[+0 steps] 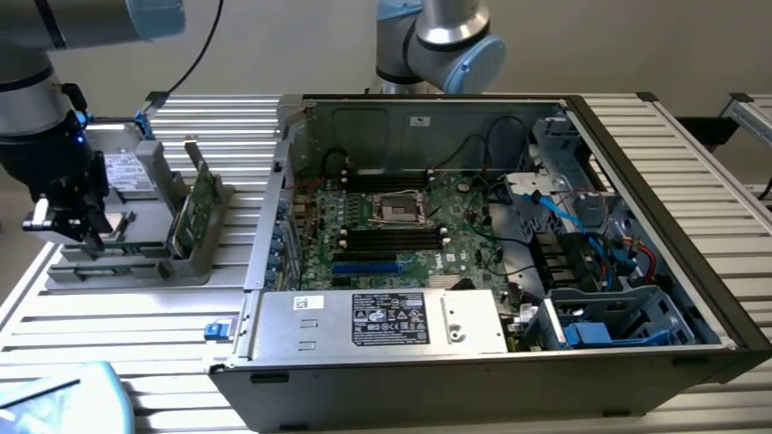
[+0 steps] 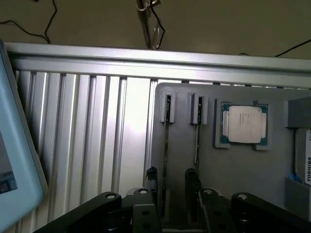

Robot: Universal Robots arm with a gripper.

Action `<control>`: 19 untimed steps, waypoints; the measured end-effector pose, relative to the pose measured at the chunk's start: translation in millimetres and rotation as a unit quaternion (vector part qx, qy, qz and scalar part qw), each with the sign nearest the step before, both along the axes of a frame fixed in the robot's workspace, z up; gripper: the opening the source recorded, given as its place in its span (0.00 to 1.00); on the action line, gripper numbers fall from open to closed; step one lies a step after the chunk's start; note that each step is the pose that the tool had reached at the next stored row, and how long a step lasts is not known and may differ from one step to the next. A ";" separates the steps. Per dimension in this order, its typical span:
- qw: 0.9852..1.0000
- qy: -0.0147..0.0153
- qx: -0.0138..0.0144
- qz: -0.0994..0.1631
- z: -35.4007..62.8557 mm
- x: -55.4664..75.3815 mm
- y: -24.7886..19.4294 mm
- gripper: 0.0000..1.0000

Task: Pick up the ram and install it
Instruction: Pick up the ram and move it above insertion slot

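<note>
Two thin dark ram sticks stand on edge in slots of the grey parts tray (image 2: pixel 184 145). One ram stick (image 2: pixel 165 145) runs between my open gripper's (image 2: pixel 171 187) two black fingers. The other ram stick (image 2: pixel 197 141) lies just outside one finger (image 2: pixel 191 180). Nothing is gripped. In the exterior view my gripper (image 1: pixel 75 226) hangs low over the tray (image 1: pixel 121 267) at the exterior view's left, beside the open computer case (image 1: pixel 483 362). The motherboard (image 1: pixel 417 217) in the case has long black slots (image 1: pixel 392 237).
A processor chip (image 2: pixel 244 124) sits in a pocket of the tray beside the sticks, and a hard drive (image 2: pixel 303 162) lies further along. A taller green card (image 1: pixel 199 212) stands in the tray between my gripper and the case. A second robot arm (image 1: pixel 440 41) stands behind the case.
</note>
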State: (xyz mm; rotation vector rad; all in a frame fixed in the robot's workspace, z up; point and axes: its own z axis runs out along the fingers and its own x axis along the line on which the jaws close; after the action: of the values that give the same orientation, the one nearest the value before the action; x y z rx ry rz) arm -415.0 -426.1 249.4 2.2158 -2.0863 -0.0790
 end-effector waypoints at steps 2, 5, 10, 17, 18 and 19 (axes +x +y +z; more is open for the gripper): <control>1.000 0.000 0.000 0.002 -3.8 0.0 0.0 0.37; 1.000 0.000 0.000 0.005 -9.2 -0.1 -0.5 0.37; 1.000 0.000 0.000 0.011 -18.2 -0.4 -3.5 0.37; 1.000 0.000 0.000 0.016 -31.1 -2.2 -4.9 0.37; 1.000 0.000 0.000 0.017 -33.0 -2.6 -5.1 0.37; 1.000 0.000 0.000 0.018 -34.7 -2.7 -5.3 0.37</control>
State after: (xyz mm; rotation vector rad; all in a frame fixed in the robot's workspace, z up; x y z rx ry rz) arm -417.7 -431.4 214.7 2.2525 -2.0455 -0.0763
